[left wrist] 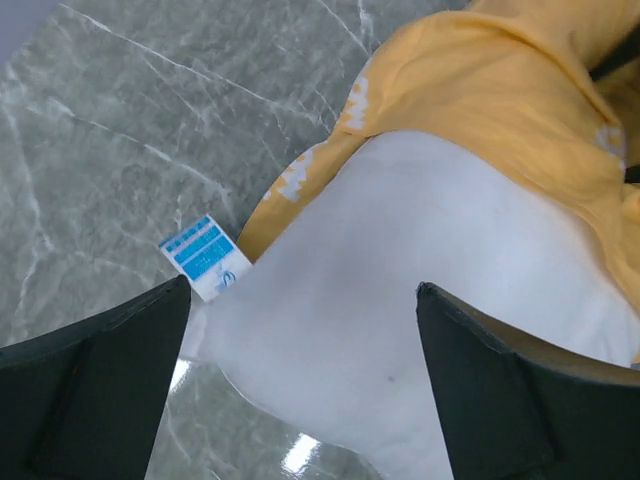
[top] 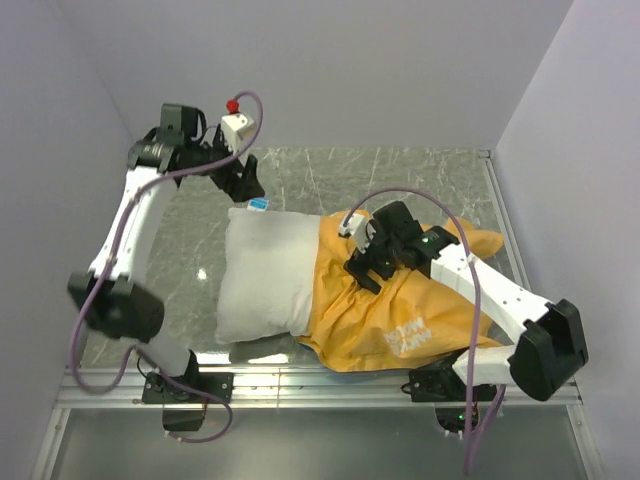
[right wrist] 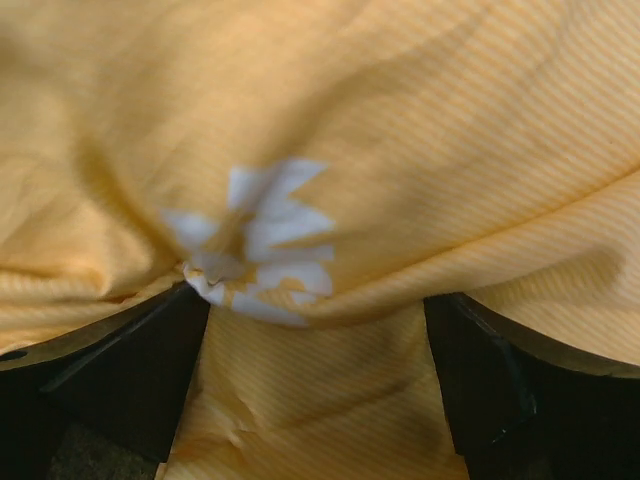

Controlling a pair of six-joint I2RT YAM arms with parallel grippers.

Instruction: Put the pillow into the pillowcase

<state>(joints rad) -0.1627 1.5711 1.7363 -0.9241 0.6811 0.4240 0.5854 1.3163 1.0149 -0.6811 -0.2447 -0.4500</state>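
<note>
pillow (top: 265,275): white cloth, matt, soft | pillowcase (top: 400,310): thin orange cloth, fine-ribbed weave, matt, wrinkled | table (top: 330,175): marble-look, smooth, glossy | label (left wrist: 205,255): printed, smooth | left gripper fingers (left wrist: 90,390): black plastic, matt | rail (top: 320,385): bare metal, brushed

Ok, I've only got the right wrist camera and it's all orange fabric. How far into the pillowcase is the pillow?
Observer: About halfway. In the top view the pillow has its left half outside the pillowcase.
Operator: Where's the left gripper?
Observer: The left gripper is over the pillow's far left corner, fingers wide open, holding nothing.
Operator: Anything marking that corner?
Observer: A small blue-and-white tag sticks out there over the marble-look table.
</note>
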